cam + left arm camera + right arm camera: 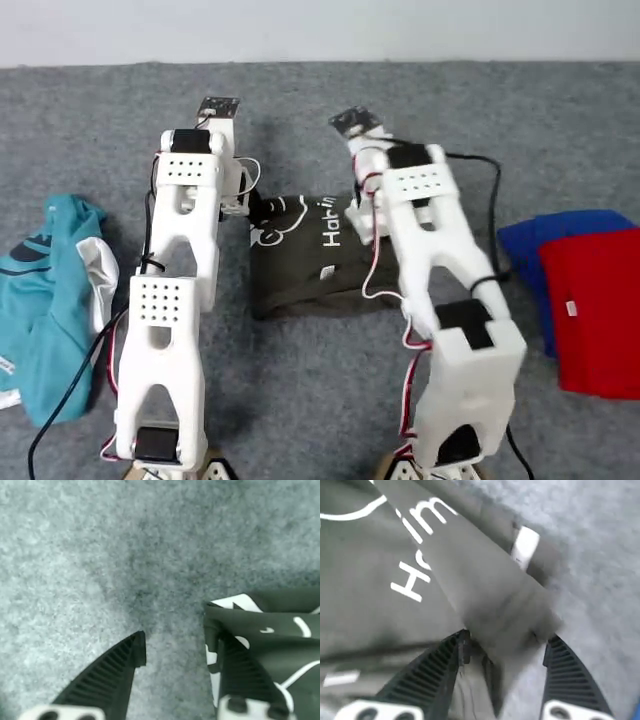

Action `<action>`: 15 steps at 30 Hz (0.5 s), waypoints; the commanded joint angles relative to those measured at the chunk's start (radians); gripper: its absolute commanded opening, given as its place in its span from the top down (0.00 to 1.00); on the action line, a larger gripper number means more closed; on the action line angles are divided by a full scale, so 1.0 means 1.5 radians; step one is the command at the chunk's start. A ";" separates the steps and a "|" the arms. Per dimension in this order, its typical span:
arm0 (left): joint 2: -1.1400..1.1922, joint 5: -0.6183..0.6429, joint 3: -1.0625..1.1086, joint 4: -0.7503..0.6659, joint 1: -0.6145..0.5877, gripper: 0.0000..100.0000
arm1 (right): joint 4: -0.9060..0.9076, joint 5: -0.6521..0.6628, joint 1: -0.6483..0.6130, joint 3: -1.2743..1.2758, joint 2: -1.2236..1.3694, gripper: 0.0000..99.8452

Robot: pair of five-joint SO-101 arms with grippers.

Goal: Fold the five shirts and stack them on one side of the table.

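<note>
You're mid-fold on the dark shirt (305,260) — it lies on the carpet (320,400) with its far edge right at both claws. Left claw (182,642) is partly open, one finger over the shirt's corner, the other on carpet. Right claw (507,637) is partly open too, straddling a raised fold, gripping nothing. Next, I'd guess — pinch both and pull that edge over evenly.

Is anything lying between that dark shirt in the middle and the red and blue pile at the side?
Nothing loose lies on the grey table between the dark shirt and the red shirt atop the blue shirt. Only the right arm and its black cable reach over that gap.
</note>
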 commanded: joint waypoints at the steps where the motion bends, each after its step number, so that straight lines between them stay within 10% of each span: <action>1: -0.002 -0.008 0.002 0.002 -0.003 0.77 | -0.060 -0.008 -0.005 -0.006 0.029 0.75; 15: -0.001 -0.008 0.002 0.003 -0.003 0.77 | -0.298 -0.003 0.040 -0.007 0.037 0.75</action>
